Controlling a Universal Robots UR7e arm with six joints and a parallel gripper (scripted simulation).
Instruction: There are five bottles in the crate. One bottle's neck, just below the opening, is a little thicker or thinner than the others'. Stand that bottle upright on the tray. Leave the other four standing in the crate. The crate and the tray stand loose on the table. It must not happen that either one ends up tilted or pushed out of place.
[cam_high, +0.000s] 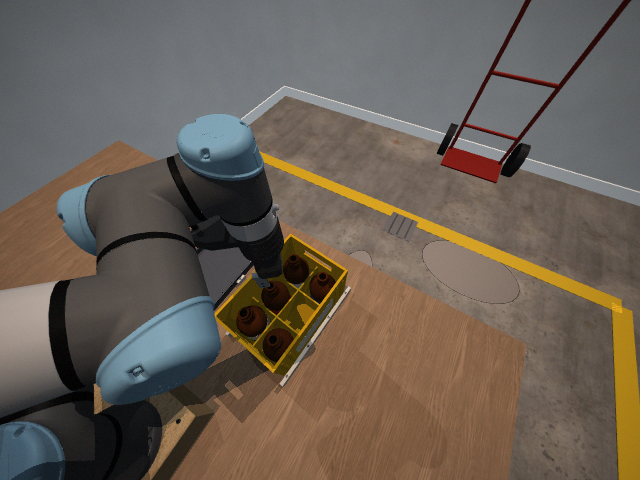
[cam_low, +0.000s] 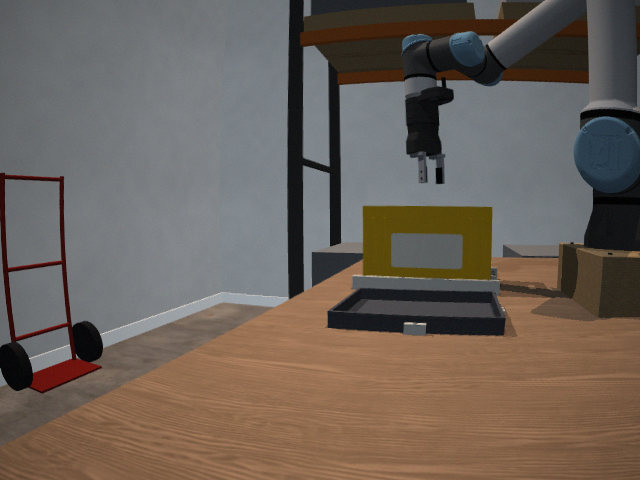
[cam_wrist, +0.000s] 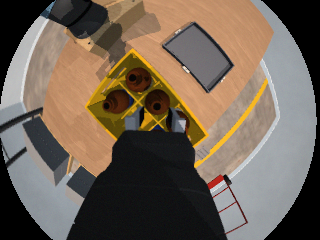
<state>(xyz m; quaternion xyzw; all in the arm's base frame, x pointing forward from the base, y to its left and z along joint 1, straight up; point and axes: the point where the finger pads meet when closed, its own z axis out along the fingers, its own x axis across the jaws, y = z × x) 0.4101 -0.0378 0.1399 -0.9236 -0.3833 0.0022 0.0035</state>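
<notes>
The yellow crate (cam_high: 292, 358) (cam_low: 377, 248) (cam_wrist: 112, 81) stands on the table and holds five brown bottles, one per compartment. In the top view these are bottles (cam_high: 295, 270) (cam_high: 322, 288) (cam_high: 275, 296) (cam_high: 251, 321) (cam_high: 278, 346); the middle compartment of the near row is empty. Which neck differs cannot be told. My gripper (cam_low: 431, 178) (cam_wrist: 156, 113) is open and empty, pointing down above the crate, clear of its rim. Its body hides part of the crate in the wrist view. The dark tray (cam_low: 413, 310) (cam_wrist: 197, 54) is empty beside the crate.
White strips (cam_low: 423, 283) line the crate's foot, and small white blocks (cam_low: 414, 328) touch the tray's sides. The robot's wooden base block (cam_low: 576, 281) stands on the table (cam_high: 413, 361). A red hand truck (cam_high: 471, 164) stands on the floor beyond the table edge.
</notes>
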